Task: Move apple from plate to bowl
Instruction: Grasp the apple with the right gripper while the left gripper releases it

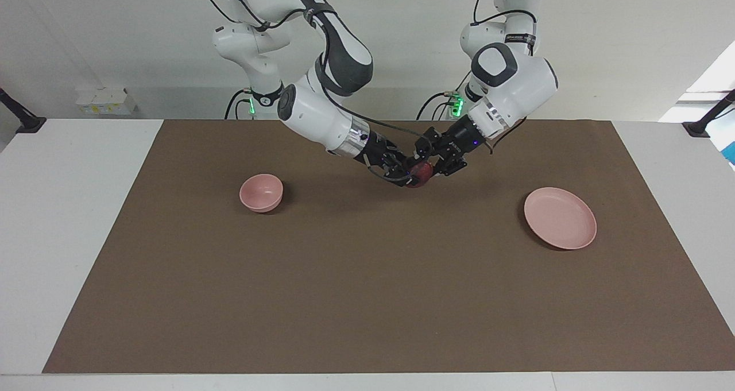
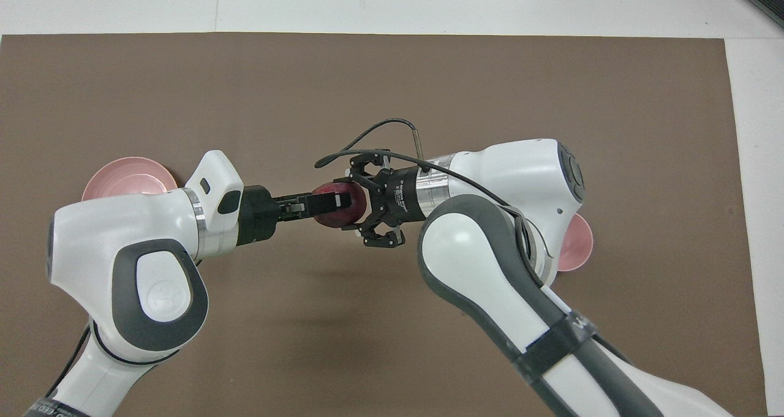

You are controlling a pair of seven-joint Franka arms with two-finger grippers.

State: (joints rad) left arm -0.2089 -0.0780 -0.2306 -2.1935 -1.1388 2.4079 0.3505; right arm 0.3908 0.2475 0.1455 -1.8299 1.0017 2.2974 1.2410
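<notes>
Apple (image 1: pixel 421 175) hangs mid-air above the mat (image 1: pixel 367 299), pinched by the left gripper (image 2: pixel 331 201) as the spread right gripper (image 2: pixel 362 209) brackets it; handover under way, bowl (image 1: pixel 261 192) next.

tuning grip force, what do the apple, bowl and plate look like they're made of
Apple: dark red, slightly glossy skin; real or plastic cannot be told. Bowl and plate: matte pale pink, uniform and unglazed-looking, likely plastic or a fibre composite rather than ceramic.

L hand (image 1: pixel 434 162) gripping apple (image 1: pixel 422 174) mid-air – R hand (image 1: pixel 400 171) spread round it, bowl (image 1: pixel 261 192), plate (image 1: pixel 560 217)
</notes>
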